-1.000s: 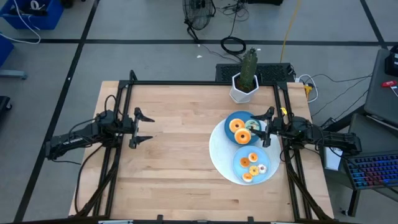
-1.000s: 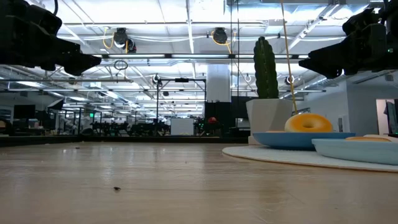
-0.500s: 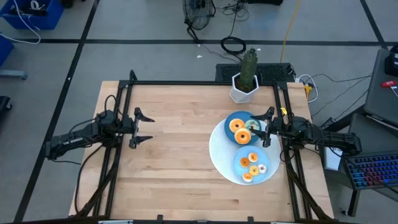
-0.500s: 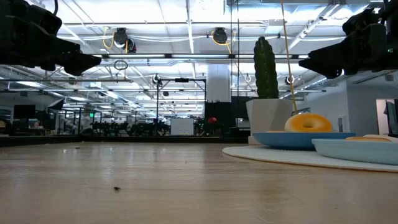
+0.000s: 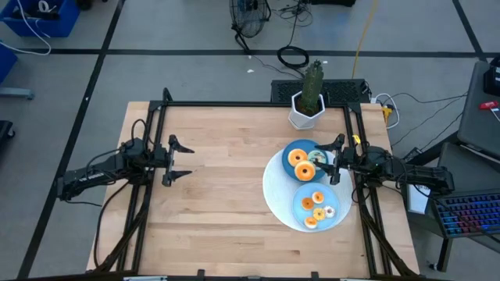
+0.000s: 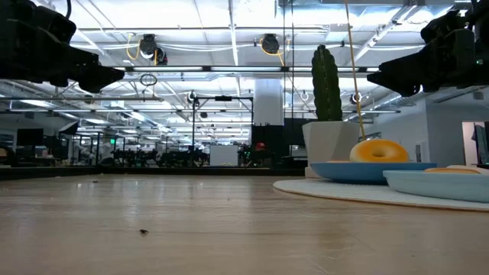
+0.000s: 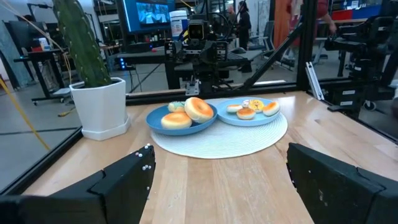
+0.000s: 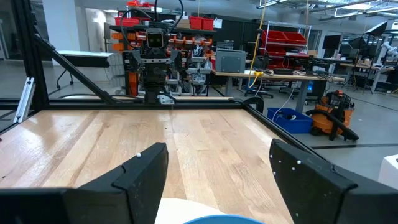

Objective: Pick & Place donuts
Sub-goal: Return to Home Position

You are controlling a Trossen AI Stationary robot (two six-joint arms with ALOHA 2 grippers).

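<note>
You are looking down on a bench (image 5: 226, 211) that is carrying everything on its right half. The left arm (image 5: 101, 172) is reaching in from the left edge and the right arm (image 5: 414, 176) from the right edge, both showing raised off the wood in the low view. A white disc (image 5: 275, 195) is lying near the right arm, with a cactus pot (image 5: 306, 112) standing just beyond it. On the disc are sitting a far plate (image 5: 287, 148), blue, near the pot, and a near plate (image 5: 331, 222), blue too, just beside the first.

The left pincer (image 5: 190, 161) is hanging wide and empty over bare wood, well apart from the disc. The right pincer (image 5: 332, 161) is hovering wide and empty over the far plate's outer rim.

The big donuts (image 7: 199, 109) are resting on the far plate and the small donuts (image 5: 318, 213) on the near plate; none is showing on bare wood.

Placing is looking finished to me, so you are most likely at rest already. That is calling for you to keep the right pincer where it is, without dipping, since the plate rim is lying right under it. The left arm is needing little.
</note>
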